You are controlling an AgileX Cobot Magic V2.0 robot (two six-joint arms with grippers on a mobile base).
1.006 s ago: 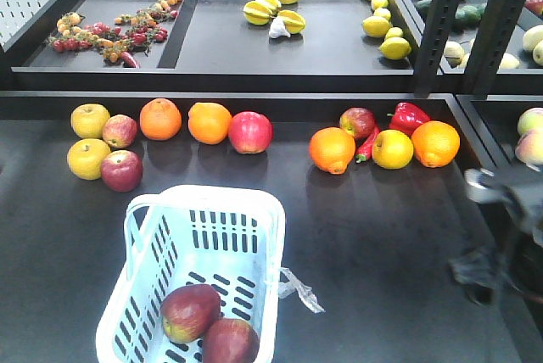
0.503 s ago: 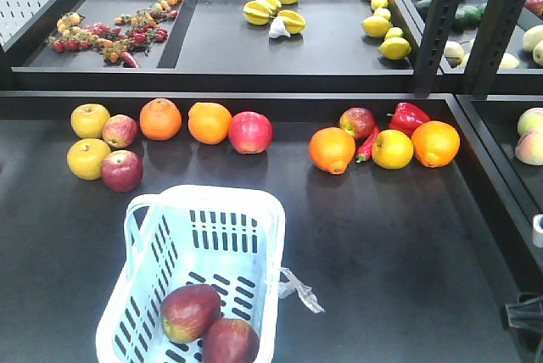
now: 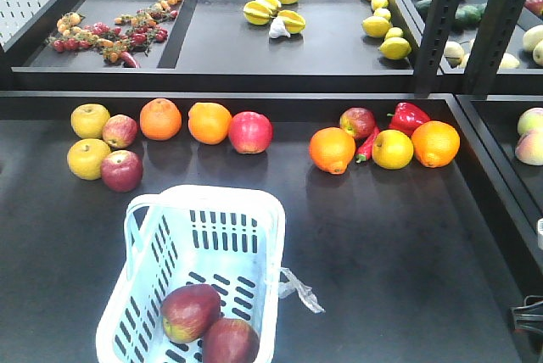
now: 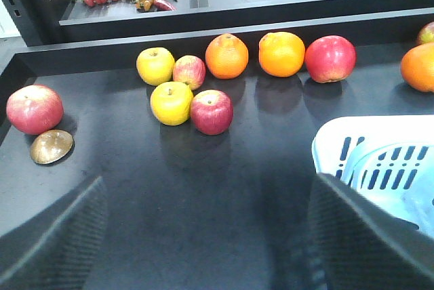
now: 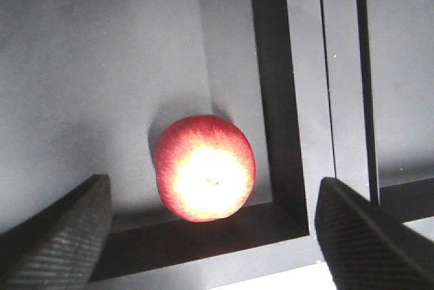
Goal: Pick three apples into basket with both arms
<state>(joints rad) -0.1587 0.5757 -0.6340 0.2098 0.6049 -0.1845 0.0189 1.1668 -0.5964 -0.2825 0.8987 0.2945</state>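
The dark table (image 3: 382, 236) fills my front view, with a raised black shelf (image 3: 297, 41) of small fruit behind it. Near the front edge sits the pale blue basket (image 3: 254, 202), its slotted floor holding two apples (image 3: 188, 312) that touch each other at the near end. A clear plastic scrap (image 3: 299, 288) trails from its right rim.

Along the back of the table runs a row of fruit: yellow fruits (image 3: 89, 120), oranges (image 3: 160, 119), a bright red apple (image 3: 250, 132) and, further right, a red pepper (image 3: 409, 116). A dark red apple (image 3: 121, 170) lies just beside the yellow fruit at the left.

From my left wrist camera, the left claw (image 4: 203, 236) hangs over bare table with its two black fingers (image 4: 54, 236) spread wide and nothing between them; the basket corner (image 4: 380, 148) lies by its right finger. A further apple (image 4: 34, 109) rests at the far left beside a small brown disc (image 4: 51, 146).

My right claw (image 5: 210, 242) is likewise spread wide and empty, above a red apple (image 5: 205, 168) that lies in the corner against the black rim (image 5: 271, 87)
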